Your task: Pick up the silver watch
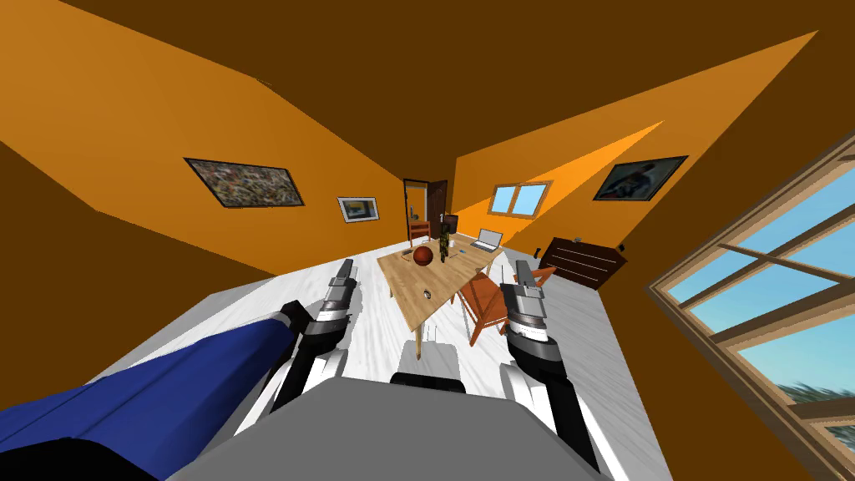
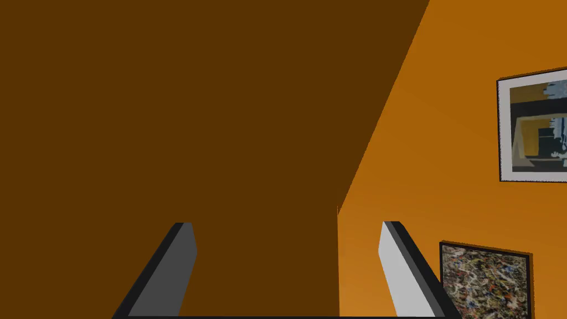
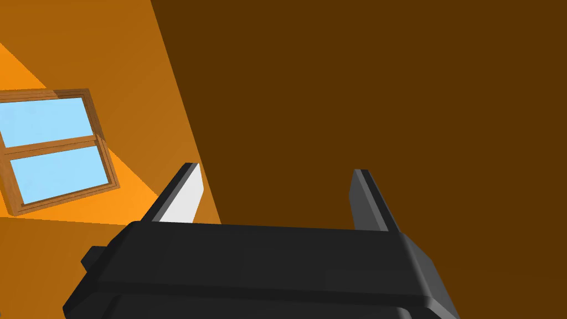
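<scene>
– One target: where is the watch [image 1: 427,293]?
– On the worktop [image 1: 409,280], near its closest corner, well ahead of both arms.
– Readiness?
– Left gripper [image 2: 288,224] and right gripper [image 3: 275,168]: fingers spread, nothing held.
– Handling?
– Judged light, smooth, small: pinch across the case.

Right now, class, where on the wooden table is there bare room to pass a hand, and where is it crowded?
Bare: the table from the ball to its near corner, save the watch. Crowded: the far end, with dark figure and laptop; a chair hugs one side.
</scene>
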